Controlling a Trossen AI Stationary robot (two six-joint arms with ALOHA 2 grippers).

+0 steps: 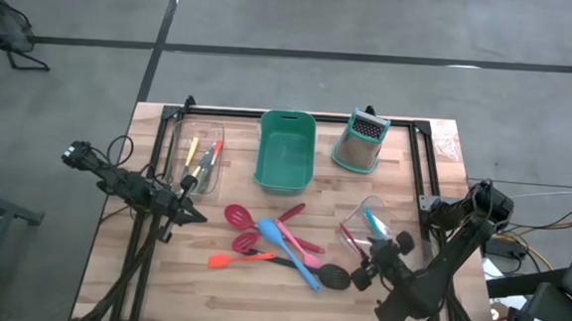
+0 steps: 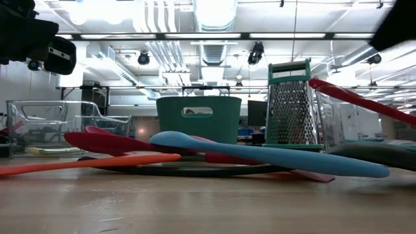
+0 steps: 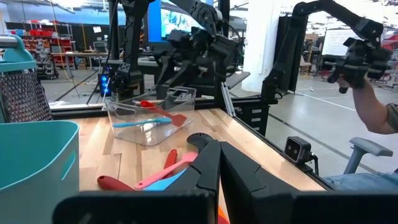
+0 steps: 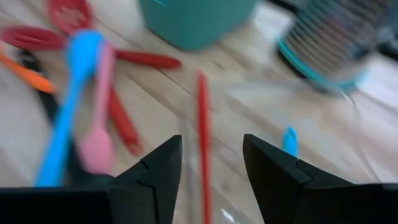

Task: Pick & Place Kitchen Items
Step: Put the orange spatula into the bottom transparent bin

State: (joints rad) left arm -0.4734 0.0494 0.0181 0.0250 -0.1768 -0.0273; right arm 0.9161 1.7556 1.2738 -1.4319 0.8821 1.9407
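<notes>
Several kitchen items lie piled at the table's middle: a red slotted spatula point(image 1: 238, 215), a blue spoon point(image 1: 295, 253), a pink one point(image 1: 299, 237), an orange tool point(image 1: 232, 261) and a black-headed spoon point(image 1: 330, 276). A clear container point(image 1: 367, 220) at the near right holds a red utensil point(image 4: 202, 124) that leans tilted against its wall point(image 2: 354, 99), and a blue one point(image 4: 289, 140). My right gripper point(image 4: 211, 146) hovers open above this container's near side point(image 1: 368, 253), with nothing between its fingers. My left gripper point(image 1: 191, 212) waits shut at the table's left.
A teal bin point(image 1: 285, 150) and a teal-framed box grater point(image 1: 360, 142) stand at the far middle. A second clear container point(image 1: 194, 160) at the far left holds thin yellow and orange tools. A person point(image 3: 373, 106) sits beyond the table's right side.
</notes>
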